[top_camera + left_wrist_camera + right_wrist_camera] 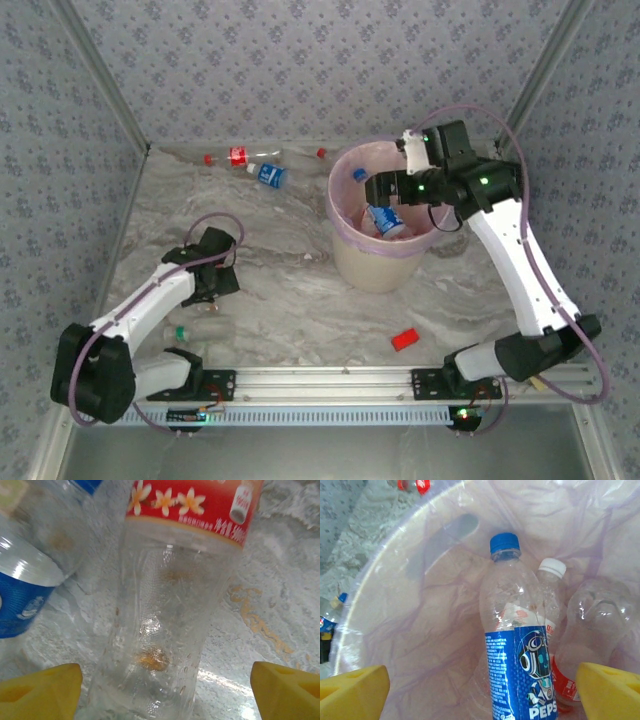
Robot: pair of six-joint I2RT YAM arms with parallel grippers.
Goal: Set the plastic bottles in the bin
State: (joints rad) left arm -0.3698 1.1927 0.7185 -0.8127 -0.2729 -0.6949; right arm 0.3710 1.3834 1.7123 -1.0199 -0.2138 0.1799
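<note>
Our right gripper point(383, 188) is wide open above the bin point(350, 265), with a blue-labelled bottle point(517, 645) inside it. Our left gripper point(163, 692), also wide, straddles a red-labelled bottle point(165, 615) lying on the table point(280, 580), not gripping it.

- Back wall point(320, 70): blue-grey covering w/ small repeating floral print, matte.
- Left wall point(50, 200) & right wall point(600, 200): same print, slanting in toward the back.
- Metal posts at both back corners, left post point(100, 75) & right post point(548, 65): plain silver, bare.
- Desk point(290, 300): marble-look top, cream-grey w/ darker wavy veins; runs wall to wall.
- Close up, from left wrist view, desk point(270, 580) shows a gold-brown vein point(260, 622) & bright glare patches.
- Near edge: silver alu rail point(330, 378) across the width, slotted strip point(330, 412) just below it.
- Below that, flat grey panel point(330, 455).
- Light: soft, even, from above; shadows faint.
</note>
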